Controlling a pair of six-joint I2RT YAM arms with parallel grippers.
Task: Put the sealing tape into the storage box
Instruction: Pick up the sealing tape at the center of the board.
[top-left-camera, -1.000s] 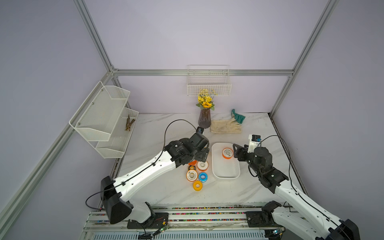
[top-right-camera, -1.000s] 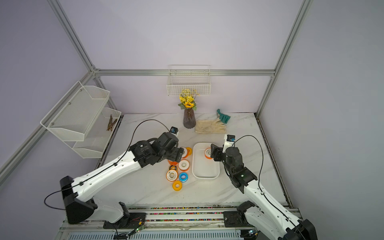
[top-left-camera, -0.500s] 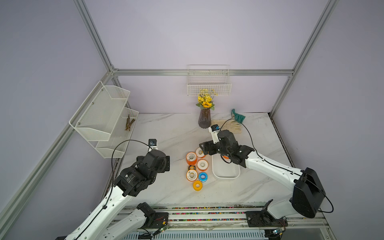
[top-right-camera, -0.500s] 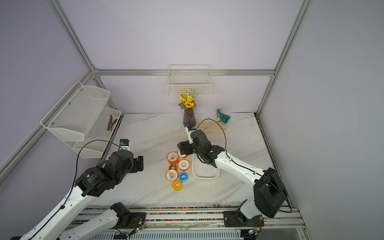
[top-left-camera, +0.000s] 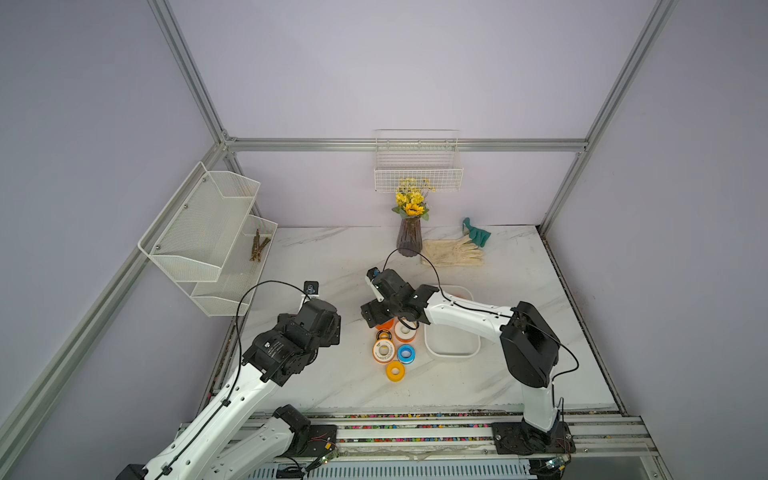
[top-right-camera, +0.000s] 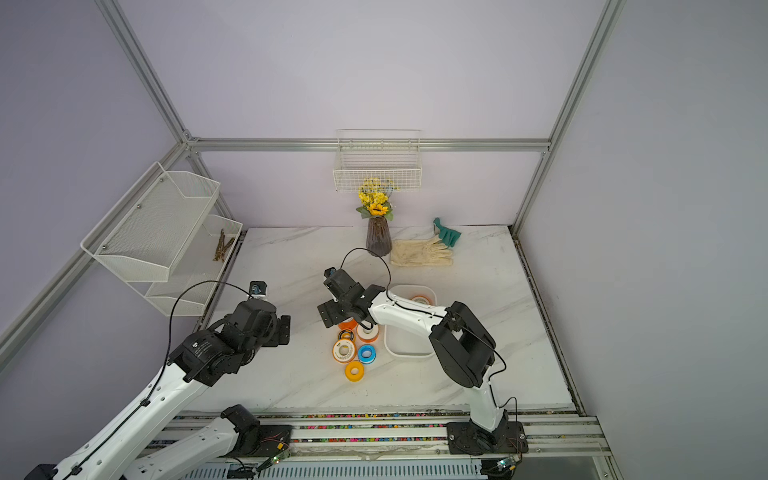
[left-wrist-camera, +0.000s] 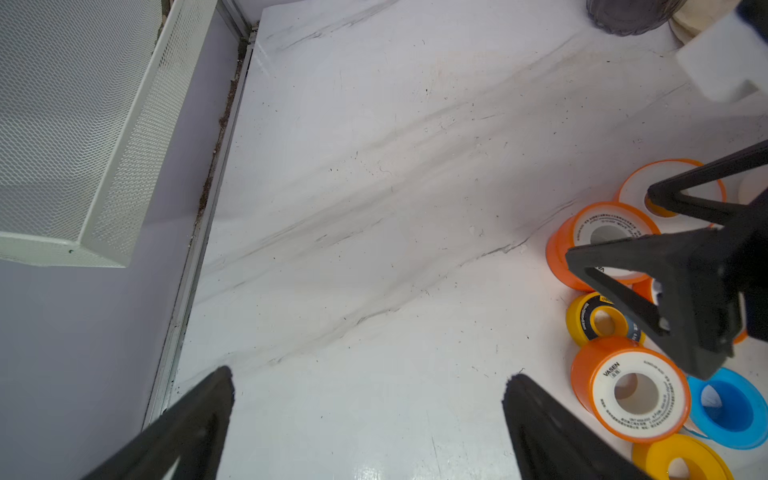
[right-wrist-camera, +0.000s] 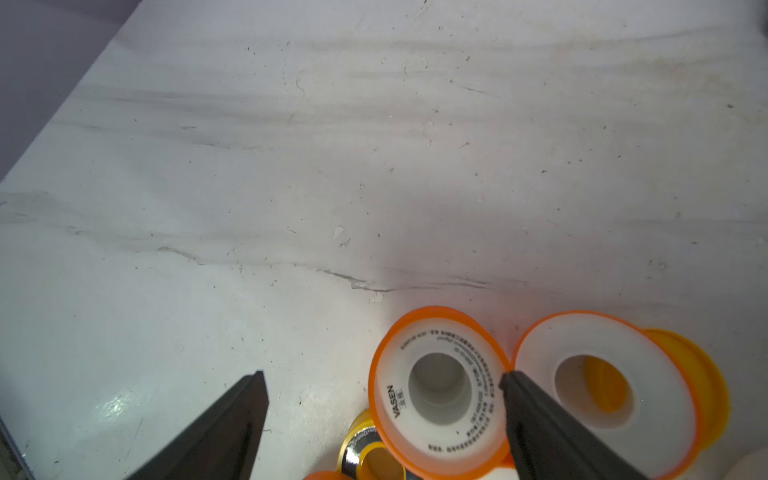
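Observation:
Several sealing tape spools lie clustered on the marble table just left of the white storage box: orange-and-white ones, a blue one, a yellow one and a black-yellow one. One orange spool lies in the box's far end. My right gripper hangs open over the cluster's far side. An orange spool lies below its fingers. My left gripper is open above bare table, left of the cluster.
A dark vase of yellow flowers, cream gloves and a teal glove lie at the back. White mesh shelves hang on the left wall and a wire basket on the back wall.
My left arm has pulled back from the spool cluster toward the front left. My right arm has swung from the storage box over to the cluster, and its jaws have widened.

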